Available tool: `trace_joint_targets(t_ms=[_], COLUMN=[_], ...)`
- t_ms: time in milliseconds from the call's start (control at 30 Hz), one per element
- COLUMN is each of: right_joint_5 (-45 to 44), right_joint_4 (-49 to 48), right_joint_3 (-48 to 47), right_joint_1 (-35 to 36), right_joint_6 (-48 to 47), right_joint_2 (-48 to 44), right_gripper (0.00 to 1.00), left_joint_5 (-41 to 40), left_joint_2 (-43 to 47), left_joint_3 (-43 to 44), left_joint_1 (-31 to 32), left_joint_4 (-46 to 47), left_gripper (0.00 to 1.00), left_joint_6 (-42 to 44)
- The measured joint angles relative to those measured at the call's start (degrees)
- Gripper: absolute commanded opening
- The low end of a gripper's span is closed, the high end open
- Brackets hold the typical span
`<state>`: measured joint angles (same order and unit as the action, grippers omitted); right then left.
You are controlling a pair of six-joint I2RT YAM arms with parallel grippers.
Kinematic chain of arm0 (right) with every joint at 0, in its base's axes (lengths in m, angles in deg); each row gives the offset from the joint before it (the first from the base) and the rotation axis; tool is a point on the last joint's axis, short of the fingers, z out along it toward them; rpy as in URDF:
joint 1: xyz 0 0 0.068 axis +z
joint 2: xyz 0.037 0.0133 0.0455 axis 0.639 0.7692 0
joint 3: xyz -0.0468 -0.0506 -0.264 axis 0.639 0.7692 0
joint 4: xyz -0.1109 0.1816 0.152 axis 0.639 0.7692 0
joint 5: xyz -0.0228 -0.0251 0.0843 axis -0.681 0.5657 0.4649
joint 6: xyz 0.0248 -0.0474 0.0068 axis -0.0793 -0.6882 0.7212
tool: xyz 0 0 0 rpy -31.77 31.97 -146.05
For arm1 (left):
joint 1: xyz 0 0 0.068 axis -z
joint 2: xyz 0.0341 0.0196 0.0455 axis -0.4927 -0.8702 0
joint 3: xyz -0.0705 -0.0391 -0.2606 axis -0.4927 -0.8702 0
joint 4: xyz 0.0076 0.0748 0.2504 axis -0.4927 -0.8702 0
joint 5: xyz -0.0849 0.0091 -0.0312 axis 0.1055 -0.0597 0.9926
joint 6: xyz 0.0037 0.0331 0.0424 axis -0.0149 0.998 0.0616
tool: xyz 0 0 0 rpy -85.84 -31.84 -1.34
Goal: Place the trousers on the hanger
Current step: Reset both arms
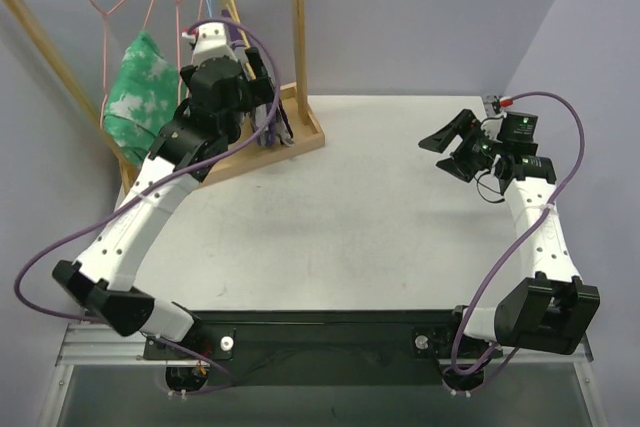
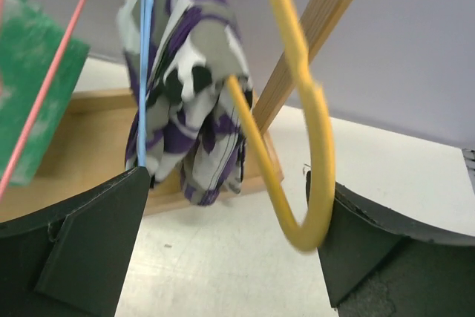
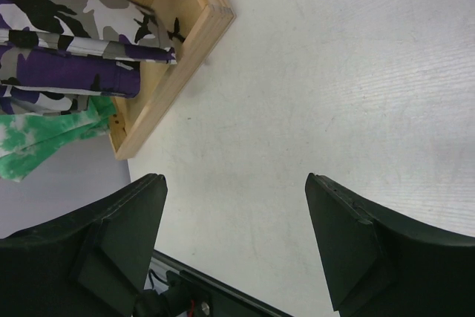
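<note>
Yellow hanger [image 2: 323, 154] within parted left tool [image 2: 226, 183], trousers [image 2: 189, 94] hanging behind

One wooden rack [image 1: 297, 37], two pink wire hangers [image 2: 52, 73], one blue wire hanger [image 2: 145, 72], one yellow wire hanger [image 2: 323, 146], one purple camouflage trousers [image 2: 193, 72], one green-and-white garment [image 1: 140, 92].

The left arm [image 1: 140, 217] is stretched far forward, the left gripper [image 2: 230, 250] spread wide (the right gripper [image 3: 234, 235] likewise).

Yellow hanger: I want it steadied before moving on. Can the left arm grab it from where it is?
Probably yes: the left gripper is open and the yellow hanger hangs right between its jaws, with nothing blocking.
</note>
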<state>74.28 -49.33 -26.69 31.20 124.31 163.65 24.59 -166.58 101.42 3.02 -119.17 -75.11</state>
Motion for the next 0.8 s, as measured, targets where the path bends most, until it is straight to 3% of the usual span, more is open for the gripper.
trace_joint_targets(t_ms=[133, 267, 633, 800], right_joint_5=[-0.70, -2.08, -6.67, -9.09], right_joint_4=[0.83, 1.14, 1.09, 1.16], right_joint_3=[0.00, 0.02, 6.36, 10.16], right_joint_1=[-0.15, -0.15, -0.17, -0.17], right_joint_6=[-2.56, -4.96, -9.01, -10.56], right_joint_2=[-1.46, -3.39, -9.90, -11.87], right_gripper=[0.78, 0.78, 0.78, 0.78], left_joint_5=[-1.81, -3.72, -8.44, -10.71], left_joint_2=[11.56, 19.67, 34.71, 37.09], left_joint_3=[-15.72, -26.14, -37.42, -39.15], left_joint_1=[1.53, 4.74, 5.77, 5.77], left_joint_4=[0.20, -1.77, -10.12, -10.67], left_gripper=[0.98, 0.97, 0.97, 0.97], left_joint_6=[-2.89, -4.31, -9.66, -10.78])
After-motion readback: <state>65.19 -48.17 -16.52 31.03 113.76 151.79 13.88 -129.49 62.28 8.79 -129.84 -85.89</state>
